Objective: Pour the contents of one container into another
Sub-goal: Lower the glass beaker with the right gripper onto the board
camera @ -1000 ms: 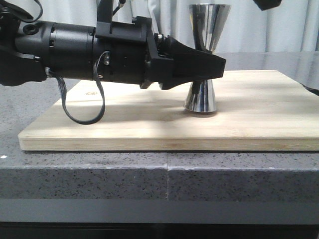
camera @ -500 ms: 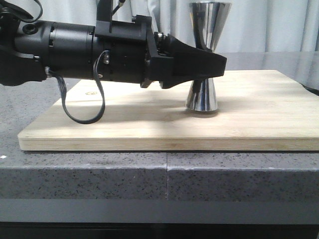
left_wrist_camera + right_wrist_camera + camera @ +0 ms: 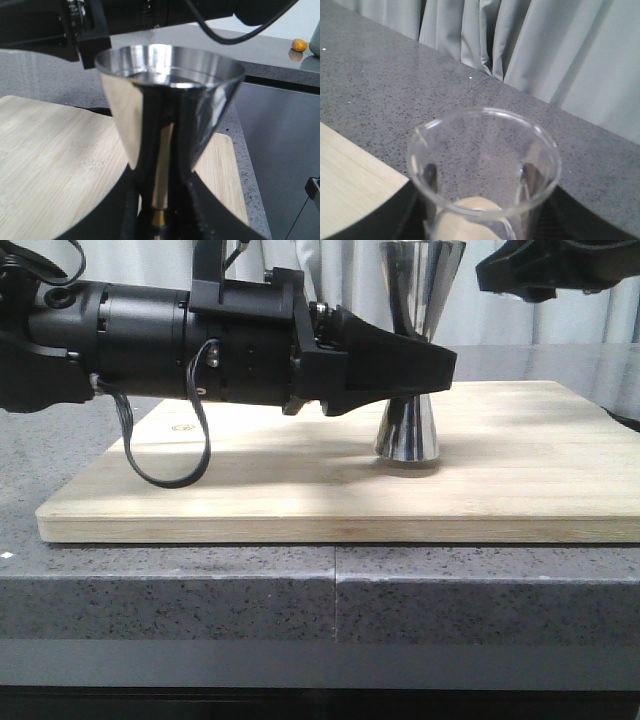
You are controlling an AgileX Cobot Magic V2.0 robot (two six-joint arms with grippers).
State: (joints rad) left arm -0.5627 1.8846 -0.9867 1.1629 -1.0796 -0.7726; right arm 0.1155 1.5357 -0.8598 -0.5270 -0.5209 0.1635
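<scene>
Progress: I judge both vessels are in hand and the pour itself already done; lowering the beaker (image 3: 484, 175) and setting it down is what's left.
Left gripper (image 3: 425, 365): clamped on the jigger's narrow waist, steadying it on the wooden board (image 3: 300, 480).
Right gripper (image 3: 555, 268): high, to the right of the jigger's mouth; I read it as closed around the beaker, going by the wrist view.
Jigger axis: upright, long axis vertical, wide cup facing up, base on the board.
Beaker axis: seems roughly upright, mouth open toward the wrist camera; exact tilt I cannot tell.
</scene>
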